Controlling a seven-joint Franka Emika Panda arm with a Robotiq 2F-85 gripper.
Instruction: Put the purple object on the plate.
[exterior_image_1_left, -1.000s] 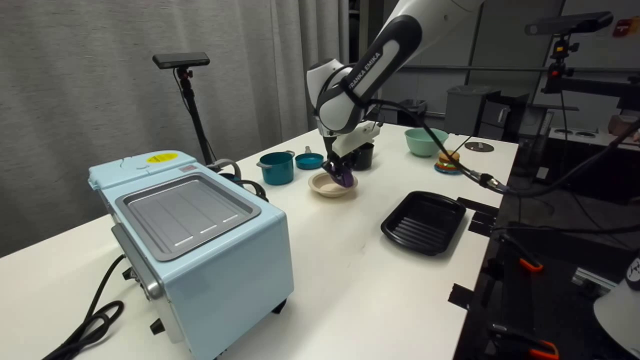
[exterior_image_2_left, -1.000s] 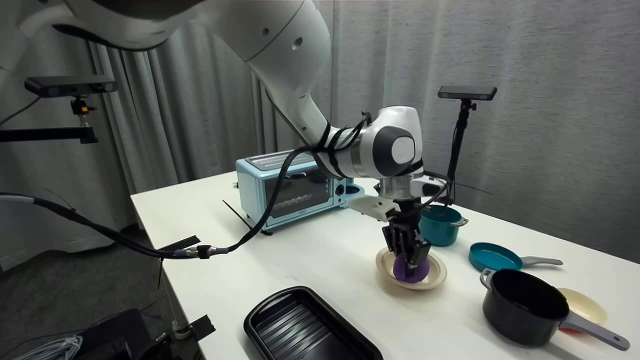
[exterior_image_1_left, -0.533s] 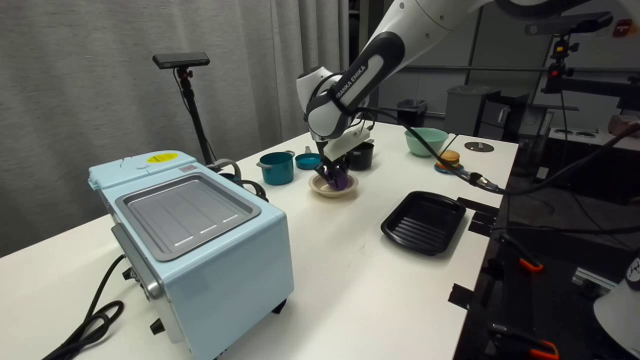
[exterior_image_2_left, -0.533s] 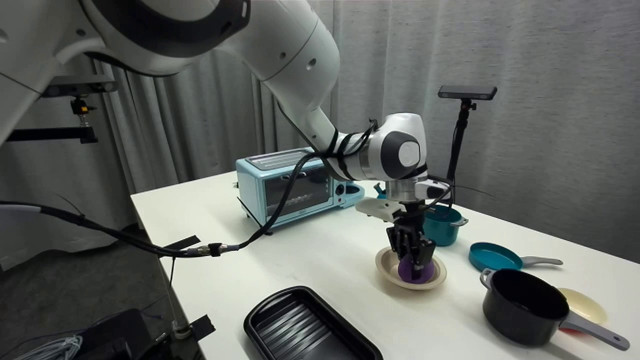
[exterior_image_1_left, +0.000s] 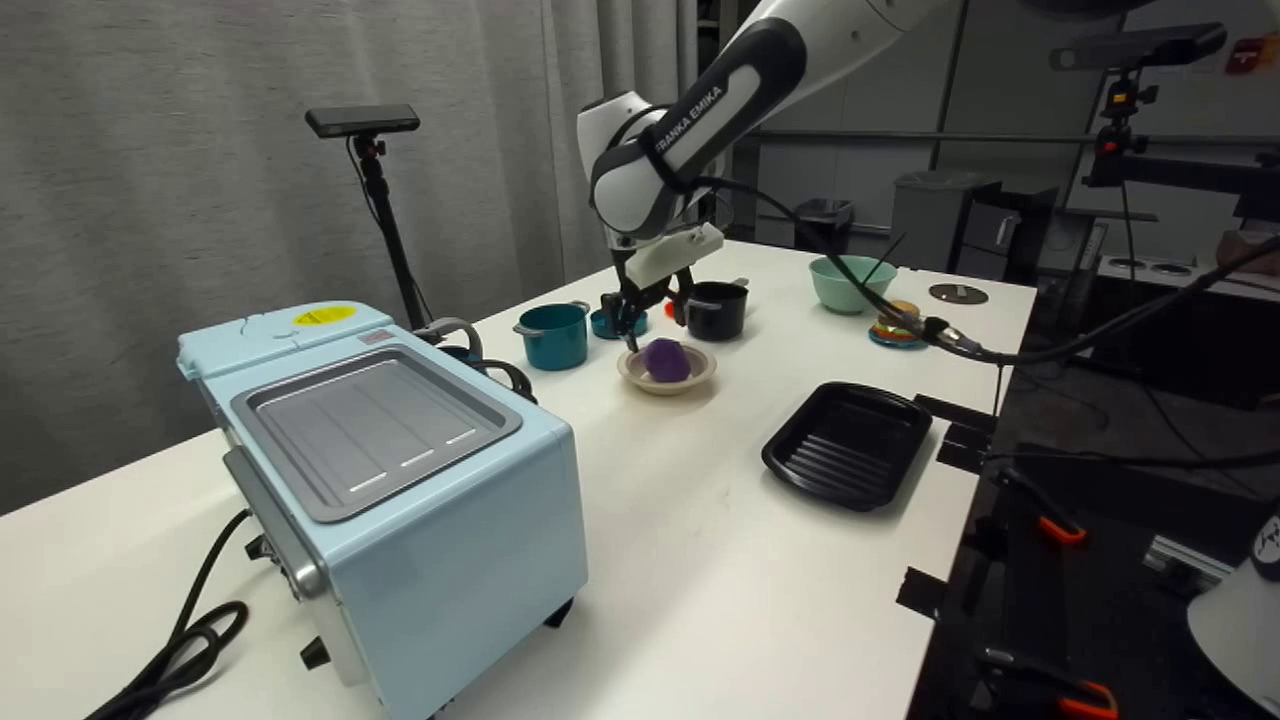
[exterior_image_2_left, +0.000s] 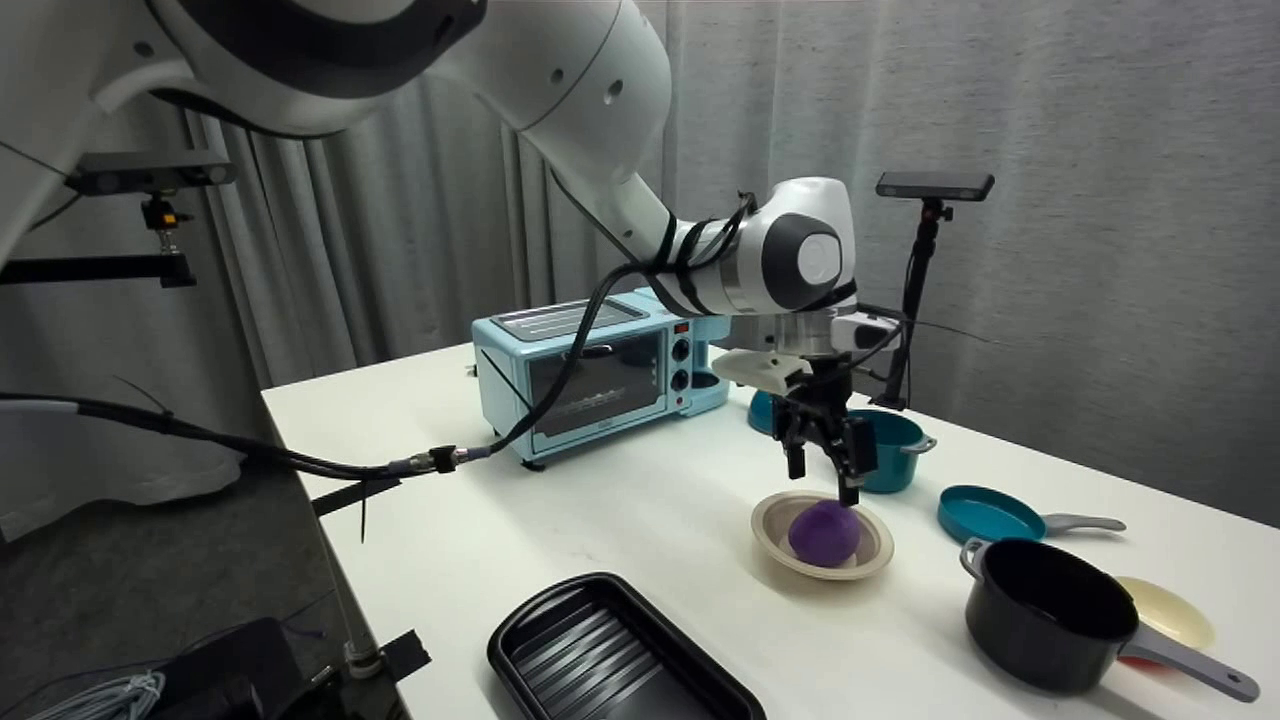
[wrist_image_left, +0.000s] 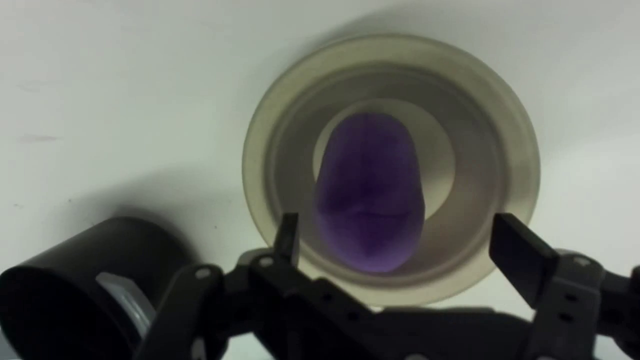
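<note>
Evidently, the purple lump (wrist_image_left: 370, 195) rests inside the shallow cream plate (wrist_image_left: 390, 49). Above the plate, the gripper (exterior_image_2_left: 822, 488) gapes, fingers (wrist_image_left: 522, 259) clasping nothing. Best rise straight, clearing the plate's rim, then withdraw without brushing the black saucepan (exterior_image_2_left: 1048, 622) near it.

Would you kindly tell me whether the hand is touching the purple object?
Apart: the wrist view shows bare plate between the purple object and each finger of the hand.

Blue toaster oven (exterior_image_2_left: 618, 378), black ridged tray (exterior_image_1_left: 848, 445), teal pot (exterior_image_1_left: 556, 338)
</note>
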